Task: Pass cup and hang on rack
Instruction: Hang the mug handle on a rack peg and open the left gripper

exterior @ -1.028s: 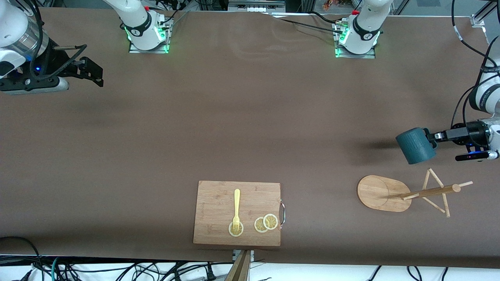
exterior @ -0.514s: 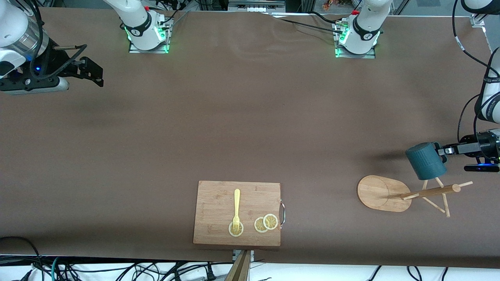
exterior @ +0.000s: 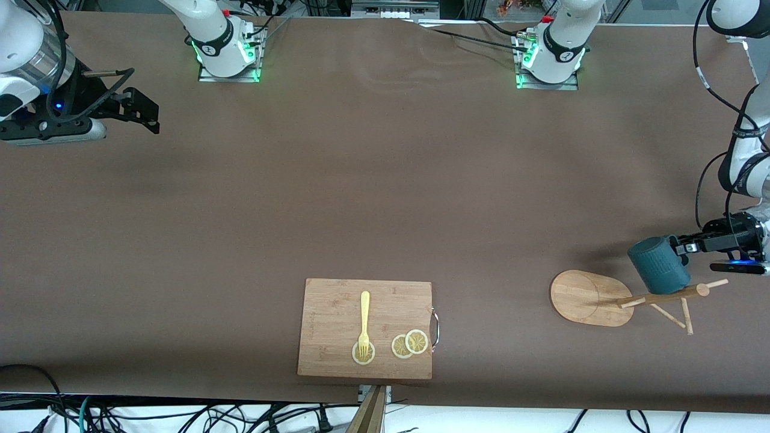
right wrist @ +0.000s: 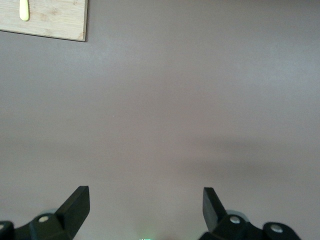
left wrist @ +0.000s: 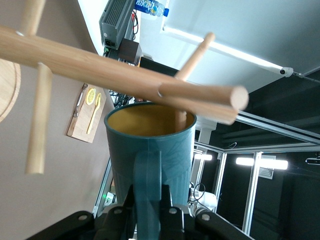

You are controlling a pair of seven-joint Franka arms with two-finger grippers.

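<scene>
1. Nearest the front camera, toward the middle of the table, lies a rectangular bamboo cutting board (exterior: 365, 328) with a metal side handle; a pale yellow plastic fork (exterior: 364, 322) and thin lemon slices (exterior: 409, 343) rest on its smooth, grained face.
2. Toward the left arm's end of the table stands the light wooden mug rack (exterior: 625, 297), with a flat oval base, a round central pole and thin angled pegs, all plain matte wood.
3. Over the rack's pegs hovers the small dark teal cup (exterior: 659, 273), ribbed outside and mustard yellow inside. The left gripper (exterior: 686, 247) is clenched on its small side handle.
4. Compared with a second ago, the cup has come lower and closer to the front camera; it was over bare table and now overlaps the pole's upper end. The left wrist view shows a peg (left wrist: 181, 102) entering the cup's (left wrist: 150, 150) mouth, so hanging looks close, though the handle seems not yet on a peg.
5. Farther off spreads the brown matte table cover (exterior: 385, 180).
6. Over the right arm's end of the table, the right gripper (right wrist: 145, 207) waits with its fingers spread, grasping nothing.
</scene>
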